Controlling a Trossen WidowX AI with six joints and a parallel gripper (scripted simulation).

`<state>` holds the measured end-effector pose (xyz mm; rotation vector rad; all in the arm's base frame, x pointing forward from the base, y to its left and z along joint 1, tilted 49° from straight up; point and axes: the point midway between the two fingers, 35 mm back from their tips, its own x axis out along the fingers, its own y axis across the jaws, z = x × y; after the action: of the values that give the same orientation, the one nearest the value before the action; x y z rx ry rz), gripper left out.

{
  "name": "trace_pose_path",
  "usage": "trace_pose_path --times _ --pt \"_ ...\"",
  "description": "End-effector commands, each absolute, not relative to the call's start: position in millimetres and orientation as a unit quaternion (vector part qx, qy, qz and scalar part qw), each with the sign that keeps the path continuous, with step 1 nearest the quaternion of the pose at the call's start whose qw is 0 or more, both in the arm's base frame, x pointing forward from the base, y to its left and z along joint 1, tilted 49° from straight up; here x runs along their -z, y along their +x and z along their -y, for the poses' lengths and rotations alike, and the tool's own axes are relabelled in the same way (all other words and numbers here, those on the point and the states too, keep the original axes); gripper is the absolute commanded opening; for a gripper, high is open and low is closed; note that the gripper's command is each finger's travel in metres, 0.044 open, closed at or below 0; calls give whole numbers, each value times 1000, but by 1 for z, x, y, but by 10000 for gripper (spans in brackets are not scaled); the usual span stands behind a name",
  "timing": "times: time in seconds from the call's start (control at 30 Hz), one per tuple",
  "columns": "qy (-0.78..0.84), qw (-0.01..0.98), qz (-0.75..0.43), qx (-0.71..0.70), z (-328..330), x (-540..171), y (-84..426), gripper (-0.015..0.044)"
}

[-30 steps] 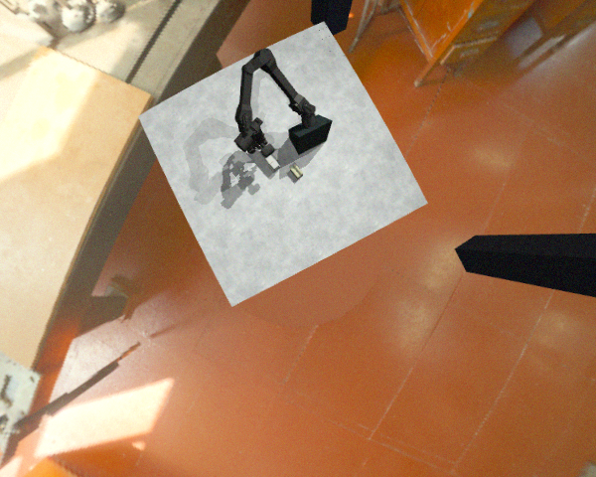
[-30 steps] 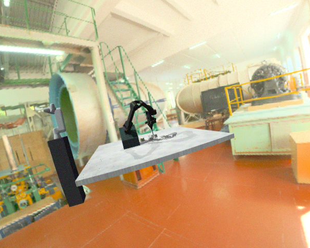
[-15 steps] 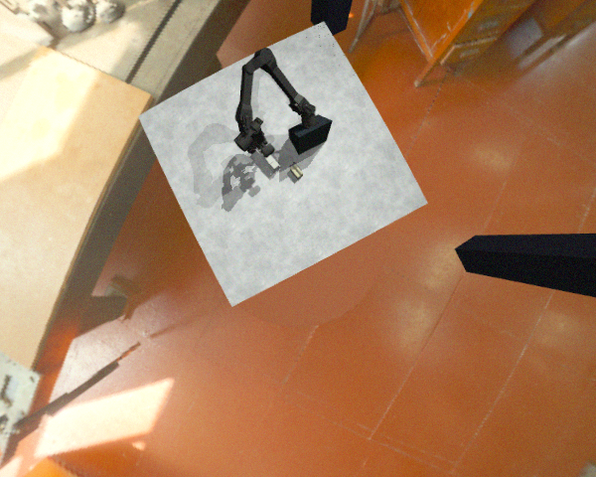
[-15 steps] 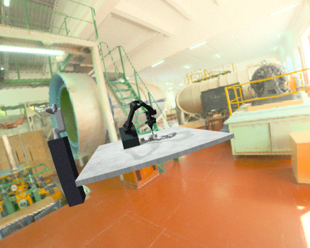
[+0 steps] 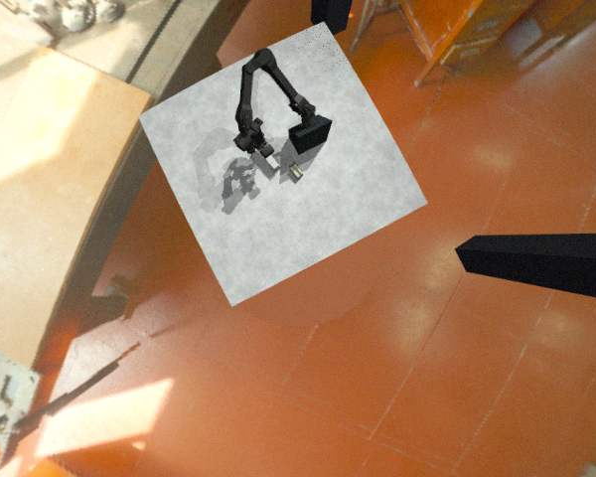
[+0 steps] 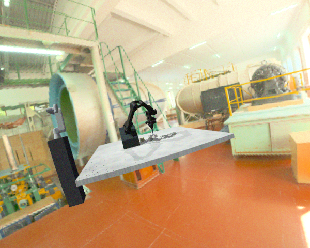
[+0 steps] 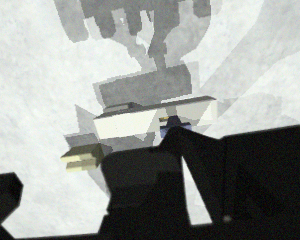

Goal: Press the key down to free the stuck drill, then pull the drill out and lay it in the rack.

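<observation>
A cream-white block (image 5: 272, 163) (image 6: 155, 136) (image 7: 125, 126) sits on the table. In the wrist view a small dark blue part (image 7: 166, 132) shows at its near side, with a small brass-coloured piece (image 7: 163, 119) beside it. I cannot tell which of these is the key or the drill. My gripper (image 6: 152, 132) (image 7: 174, 131) is shut and empty, pointing down, its tips at or just above the blue part; contact cannot be told. A small pale yellow slotted block, apparently the rack (image 5: 295, 171) (image 6: 142, 139) (image 7: 81, 158), stands apart from the white block.
The arm's dark base box (image 5: 311, 134) (image 6: 129, 138) stands on the grey table (image 5: 308, 221) (image 6: 104, 163), close to the rack. The arm's shadows fall across the table around the white block. A black post (image 6: 66, 170) stands beside the table.
</observation>
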<state>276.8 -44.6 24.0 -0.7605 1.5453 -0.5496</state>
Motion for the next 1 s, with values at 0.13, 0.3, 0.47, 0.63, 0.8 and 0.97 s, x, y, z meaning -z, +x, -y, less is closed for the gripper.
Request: trace_pose_path --times 0.13,0.3,0.47,0.63,0.8,0.97 --pt "-332 609 -678 244 53 -19 273 0" --pt "-332 609 -678 244 55 -18 271 0" --pt "-332 609 -678 244 56 -18 269 0" --pt "-332 609 -678 244 58 -17 269 0" --pt "-332 609 -678 244 59 -17 269 0" --pt "-332 609 -678 244 60 -16 269 0"
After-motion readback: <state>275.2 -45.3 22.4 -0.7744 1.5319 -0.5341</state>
